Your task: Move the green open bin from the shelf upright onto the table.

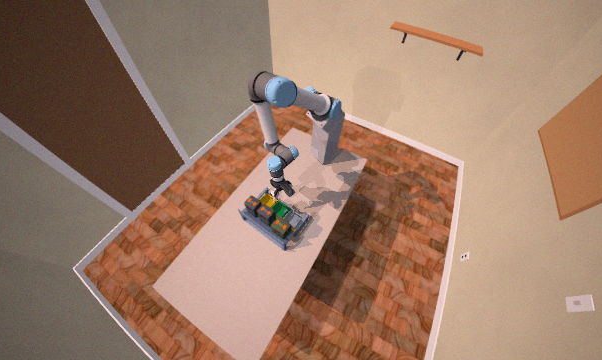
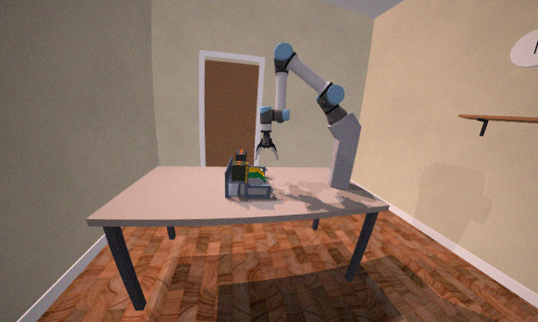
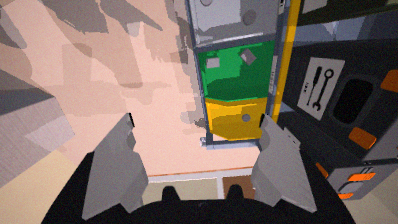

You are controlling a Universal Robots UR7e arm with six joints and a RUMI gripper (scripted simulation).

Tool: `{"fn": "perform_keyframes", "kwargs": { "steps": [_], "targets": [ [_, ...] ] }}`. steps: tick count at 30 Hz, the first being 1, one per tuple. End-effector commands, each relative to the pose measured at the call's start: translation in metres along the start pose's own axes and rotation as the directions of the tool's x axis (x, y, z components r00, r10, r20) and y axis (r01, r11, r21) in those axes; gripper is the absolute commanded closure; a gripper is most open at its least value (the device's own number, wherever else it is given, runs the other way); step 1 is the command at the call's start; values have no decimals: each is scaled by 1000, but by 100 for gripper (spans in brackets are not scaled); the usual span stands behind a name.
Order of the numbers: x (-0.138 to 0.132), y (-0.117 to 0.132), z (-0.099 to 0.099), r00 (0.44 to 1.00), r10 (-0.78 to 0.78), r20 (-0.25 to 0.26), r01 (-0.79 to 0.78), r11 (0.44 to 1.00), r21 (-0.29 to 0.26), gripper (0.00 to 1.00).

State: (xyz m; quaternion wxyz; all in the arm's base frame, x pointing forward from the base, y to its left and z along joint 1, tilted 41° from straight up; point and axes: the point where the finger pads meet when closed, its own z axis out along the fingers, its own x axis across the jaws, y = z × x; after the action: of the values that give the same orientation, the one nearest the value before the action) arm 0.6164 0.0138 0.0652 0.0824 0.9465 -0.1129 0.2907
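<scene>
The green open bin stands upright on the lower level of the blue-grey shelf, between the yellow and grey bins. In the wrist view two small grey parts lie in it, one a block and one a turned block. My gripper is open and empty, pointing down above the shelf's open side. In the wrist view the right fingertip is beside the yellow bin and the left one is over the table; the green bin lies farther up the picture.
The yellow bin and grey bin flank the green one. Dark cases with orange latches and an olive case stand higher behind a yellow bar. The shelf stands on the table.
</scene>
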Motion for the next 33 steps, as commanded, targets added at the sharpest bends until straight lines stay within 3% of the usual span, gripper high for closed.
{"fn": "perform_keyframes", "kwargs": {
  "steps": [1,33],
  "targets": [
    [-1,-3,2,999,-40,-19,40,999,0,0],
    [0,-8,7,988,-137,-67,137,991,-10,0]
  ]
}}
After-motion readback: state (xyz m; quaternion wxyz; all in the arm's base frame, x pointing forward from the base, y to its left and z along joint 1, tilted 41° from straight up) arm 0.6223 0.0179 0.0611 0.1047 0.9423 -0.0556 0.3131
